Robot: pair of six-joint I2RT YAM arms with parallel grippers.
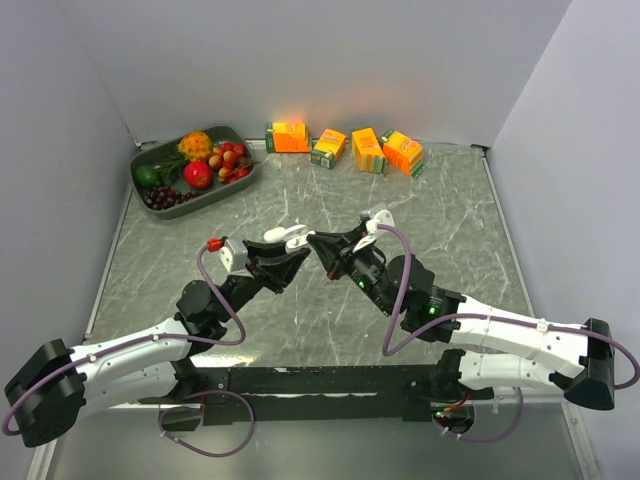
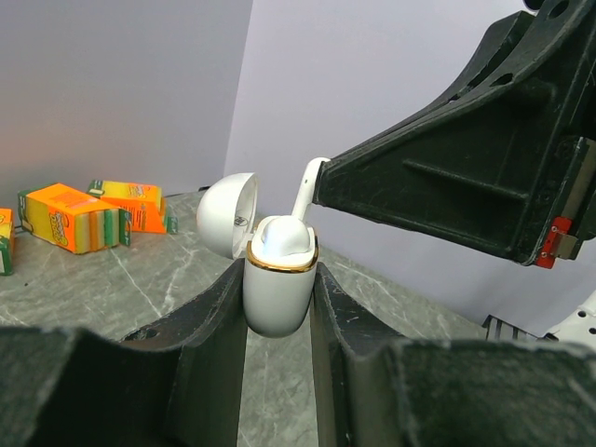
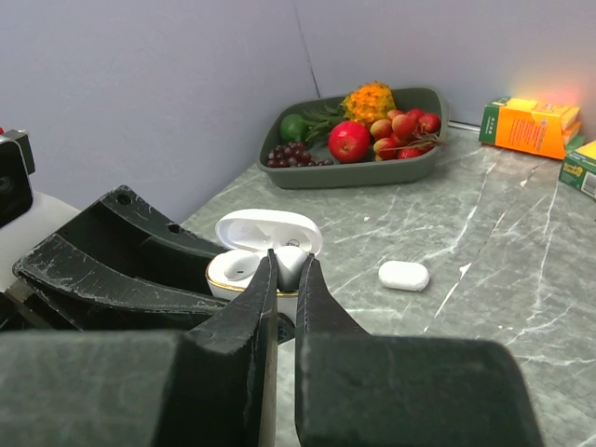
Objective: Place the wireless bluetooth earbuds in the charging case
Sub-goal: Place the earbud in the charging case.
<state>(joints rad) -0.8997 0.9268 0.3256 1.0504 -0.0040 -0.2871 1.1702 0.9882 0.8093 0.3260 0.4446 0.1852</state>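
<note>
My left gripper (image 1: 281, 252) is shut on the white charging case (image 2: 277, 303) with a gold rim, holding it upright above the table with its lid (image 2: 226, 212) open. My right gripper (image 1: 316, 243) is shut on a white earbud (image 3: 292, 262) and holds it at the case's mouth; its stem (image 2: 305, 191) sticks up out of the case. A second earbud (image 3: 235, 267) lies in the case's other slot. In the right wrist view the case (image 3: 222, 280) sits just beyond my fingertips (image 3: 264, 279), and the left fingers (image 3: 121, 265) are at the left.
A grey tray of fruit (image 1: 150, 162) stands at the back left. Several orange juice cartons (image 1: 345, 147) line the back wall. A small white pill-shaped object (image 3: 403, 276) lies on the marble table just beyond the case.
</note>
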